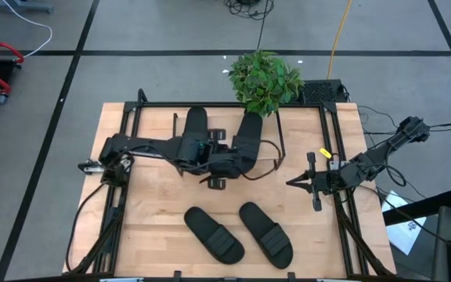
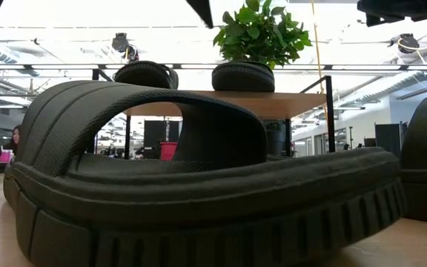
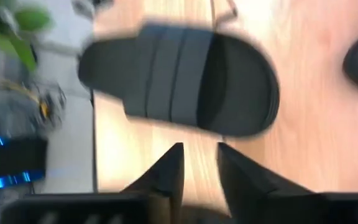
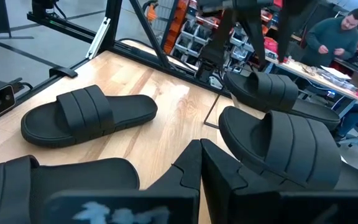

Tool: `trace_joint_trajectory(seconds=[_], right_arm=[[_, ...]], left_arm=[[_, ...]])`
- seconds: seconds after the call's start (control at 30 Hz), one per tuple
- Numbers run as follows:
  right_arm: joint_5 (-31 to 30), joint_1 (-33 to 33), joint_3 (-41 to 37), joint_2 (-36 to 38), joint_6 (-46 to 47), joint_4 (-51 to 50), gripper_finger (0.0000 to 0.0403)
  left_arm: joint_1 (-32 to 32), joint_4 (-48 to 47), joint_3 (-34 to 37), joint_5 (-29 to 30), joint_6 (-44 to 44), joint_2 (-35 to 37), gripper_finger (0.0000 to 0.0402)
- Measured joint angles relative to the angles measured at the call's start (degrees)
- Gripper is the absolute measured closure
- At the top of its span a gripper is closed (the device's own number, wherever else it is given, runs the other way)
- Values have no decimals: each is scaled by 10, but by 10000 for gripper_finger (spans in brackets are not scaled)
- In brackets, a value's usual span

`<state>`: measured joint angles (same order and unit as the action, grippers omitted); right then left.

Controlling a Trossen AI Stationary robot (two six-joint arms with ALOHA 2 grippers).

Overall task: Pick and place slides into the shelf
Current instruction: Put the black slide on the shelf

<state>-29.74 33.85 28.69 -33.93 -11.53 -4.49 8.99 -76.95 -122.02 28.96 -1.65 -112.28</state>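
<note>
Two black slides [image 1: 196, 125] [image 1: 247, 141] lie sole-down on the shelf's wooden top [image 2: 250, 94], next to a potted plant [image 1: 263, 78]. Two more slides [image 1: 214, 233] [image 1: 266, 233] lie sole-down on the table near its front edge. My left gripper [image 1: 229, 160] hangs over the shelf beside the right-hand shelf slide [image 3: 179, 81]. Its fingers [image 3: 199, 149] are slightly open, short of that slide, with nothing between them. My right gripper [image 1: 292, 183] is shut and empty above the table's right side.
The plant stands at the shelf's far right end. The shelf's thin black wire legs [image 1: 276, 149] stand on the table. A black frame [image 1: 335, 141] borders the table. In the room beyond, a person [image 4: 334, 37] sits at a desk.
</note>
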Motion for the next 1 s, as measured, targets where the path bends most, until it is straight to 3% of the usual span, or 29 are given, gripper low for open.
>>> trace_joint_trajectory(seconds=[0.13, 0.6, 1.0], right_arm=[[0, 0, 0, 0, -3, 0, 403], [0, 0, 0, 0, -3, 14, 403], [0, 0, 0, 0, -5, 17, 403]], left_arm=[[-1, -3, 28, -30, 22, -1, 390], [-2, 51, 122, -52, 30, -2, 399], [-12, 73, 127, -58, 30, -2, 401]])
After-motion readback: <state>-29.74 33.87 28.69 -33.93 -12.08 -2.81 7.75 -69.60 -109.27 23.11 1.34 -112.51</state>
